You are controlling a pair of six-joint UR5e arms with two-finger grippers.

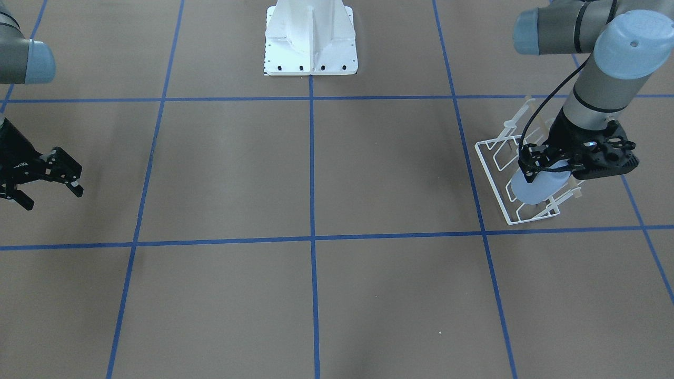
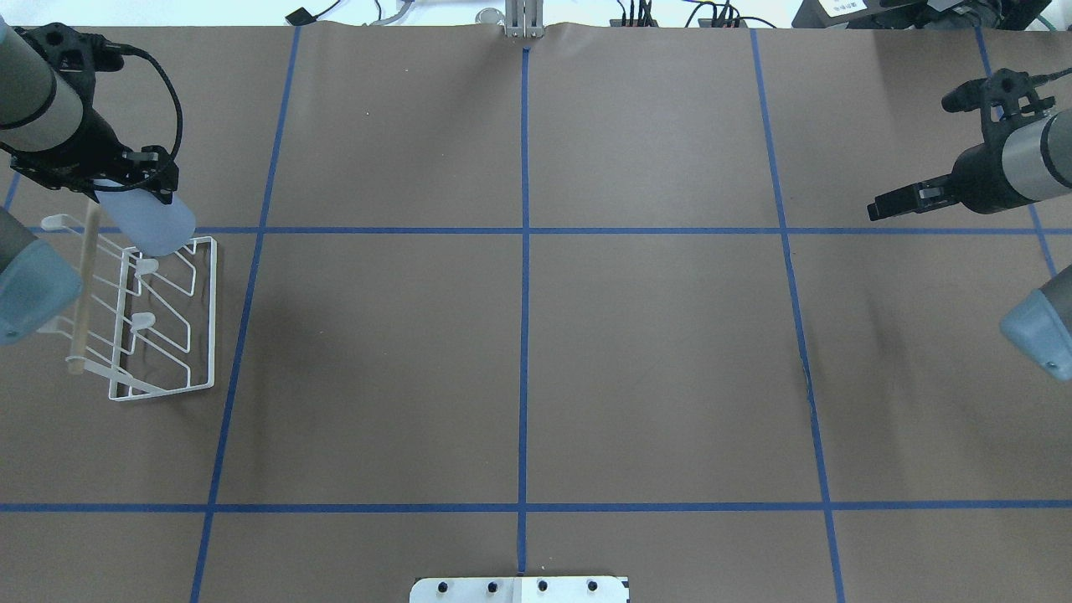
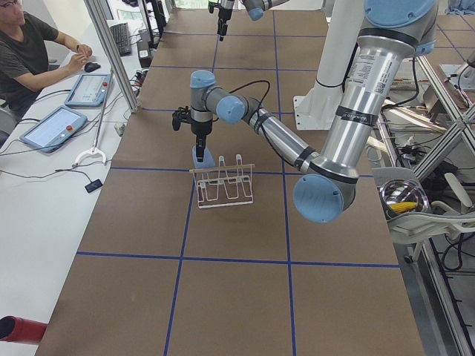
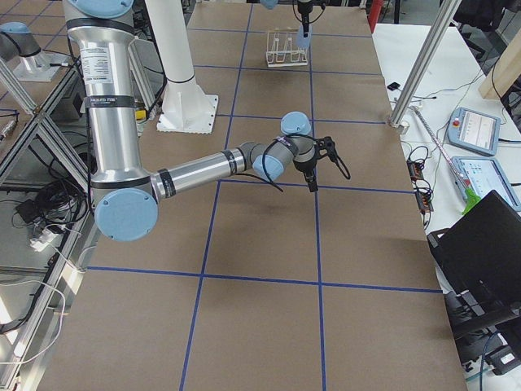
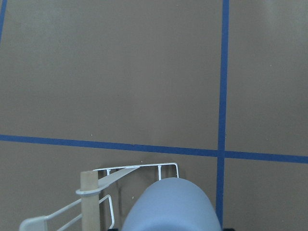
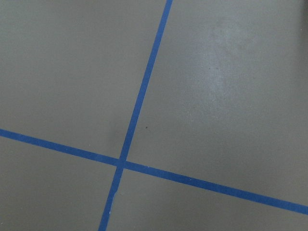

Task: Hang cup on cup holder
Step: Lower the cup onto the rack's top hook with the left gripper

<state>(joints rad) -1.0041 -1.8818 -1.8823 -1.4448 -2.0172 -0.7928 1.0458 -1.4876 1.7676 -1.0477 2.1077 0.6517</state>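
Observation:
My left gripper point(image 2: 126, 188) is shut on the pale blue cup point(image 2: 149, 223) and holds it tilted over the end of the cup holder that lies farthest from the robot's base. The cup holder point(image 2: 210, 318) is a white wire rack with a wooden rod point(image 2: 82, 293) on top. In the front-facing view the cup point(image 1: 534, 189) hangs below the left gripper point(image 1: 547, 169), among the prongs of the cup holder point(image 1: 487, 168). I cannot tell whether a prong is inside the cup. The left wrist view shows the cup point(image 5: 171, 207) above the cup holder's end point(image 5: 137, 167). My right gripper point(image 1: 52, 196) is open and empty, far across the table.
The robot's white base plate point(image 1: 310, 47) stands at the table's middle edge. Blue tape lines point(image 2: 524, 335) divide the brown table top into squares. An operator point(image 3: 30, 52) sits at a side desk with tablets point(image 3: 52, 127).

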